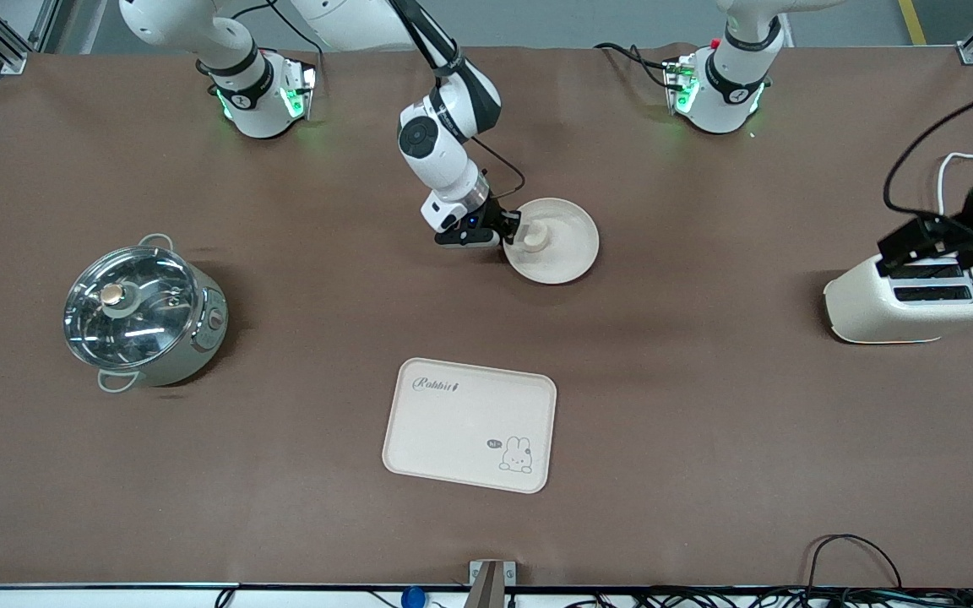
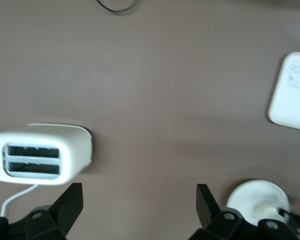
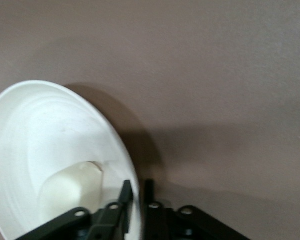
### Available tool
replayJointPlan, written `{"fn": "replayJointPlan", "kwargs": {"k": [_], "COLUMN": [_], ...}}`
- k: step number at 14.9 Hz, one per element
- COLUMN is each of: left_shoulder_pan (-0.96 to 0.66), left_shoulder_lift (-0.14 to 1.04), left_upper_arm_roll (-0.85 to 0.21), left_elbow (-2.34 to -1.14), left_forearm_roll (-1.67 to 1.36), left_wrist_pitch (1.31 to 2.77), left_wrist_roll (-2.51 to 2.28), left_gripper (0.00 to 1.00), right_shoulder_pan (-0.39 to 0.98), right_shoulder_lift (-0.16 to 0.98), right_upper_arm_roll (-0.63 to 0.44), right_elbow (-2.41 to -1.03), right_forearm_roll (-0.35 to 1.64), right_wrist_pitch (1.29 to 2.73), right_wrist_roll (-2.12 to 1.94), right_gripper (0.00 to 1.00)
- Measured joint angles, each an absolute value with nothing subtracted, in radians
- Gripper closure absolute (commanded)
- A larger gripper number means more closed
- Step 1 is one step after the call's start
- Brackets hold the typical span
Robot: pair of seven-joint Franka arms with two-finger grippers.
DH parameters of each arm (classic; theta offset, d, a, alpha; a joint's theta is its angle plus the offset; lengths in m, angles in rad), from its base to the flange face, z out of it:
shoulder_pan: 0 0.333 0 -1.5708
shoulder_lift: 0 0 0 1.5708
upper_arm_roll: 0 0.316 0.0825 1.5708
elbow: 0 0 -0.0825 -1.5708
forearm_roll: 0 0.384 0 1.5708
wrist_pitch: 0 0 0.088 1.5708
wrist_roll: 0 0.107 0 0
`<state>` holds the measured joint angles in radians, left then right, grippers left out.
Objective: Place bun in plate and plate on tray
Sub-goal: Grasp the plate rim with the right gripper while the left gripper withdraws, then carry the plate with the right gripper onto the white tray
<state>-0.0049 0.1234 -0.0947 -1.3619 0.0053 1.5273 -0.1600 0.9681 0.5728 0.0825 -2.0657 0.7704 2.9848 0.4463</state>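
The round cream plate (image 1: 567, 245) lies on the brown table, farther from the front camera than the tray (image 1: 470, 424). The pale bun (image 1: 535, 239) sits inside the plate, by the rim. My right gripper (image 1: 510, 230) is shut on the plate's rim at the right arm's side. In the right wrist view, one finger is inside the plate (image 3: 50, 135) next to the bun (image 3: 70, 190) and the other outside, with the right gripper (image 3: 137, 192) pinching the rim. My left gripper (image 2: 140, 200) is open and empty, up in the air by the toaster (image 1: 909, 295).
A white toaster (image 2: 40, 157) stands at the left arm's end of the table. A steel pot with a glass lid (image 1: 142, 311) stands at the right arm's end. The tray (image 2: 292, 92) and plate (image 2: 255, 195) also show in the left wrist view.
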Motion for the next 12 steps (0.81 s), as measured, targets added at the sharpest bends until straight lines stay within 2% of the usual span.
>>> {"fn": "replayJointPlan", "kwargs": {"k": [2,5,8,12], "left_shoulder_pan": [-0.068,-0.104,-0.111,-0.109], "left_shoulder_lift": [0.083,0.047,0.048,0.072], "left_upper_arm_roll": [-0.039,-0.022,-0.021,-0.02], "left_elbow": [-1.402,-1.452,-1.462,-1.448], "left_forearm_roll": [-0.017,0.01,0.031,0.031], "left_wrist_pitch": [1.517,1.517,1.517,1.526], "left_wrist_roll": [-0.162,-0.185,-0.21,-0.214], "left_gripper": [0.0,0.0,0.0,0.0], "right_shoulder_pan": [0.966,0.921,0.79,0.58], "right_shoulder_lift": [0.573,0.574,0.577,0.633], "right_upper_arm_roll": [0.076,0.056,0.035,0.029], "right_elbow": [-2.038,-1.997,-1.908,-1.745], "right_forearm_roll": [0.772,0.777,0.755,0.611], "right_wrist_pitch": [2.985,2.977,2.895,2.769], "right_wrist_roll": [0.447,0.445,0.414,0.396], "right_gripper": [0.99,0.99,0.99,0.99]}}
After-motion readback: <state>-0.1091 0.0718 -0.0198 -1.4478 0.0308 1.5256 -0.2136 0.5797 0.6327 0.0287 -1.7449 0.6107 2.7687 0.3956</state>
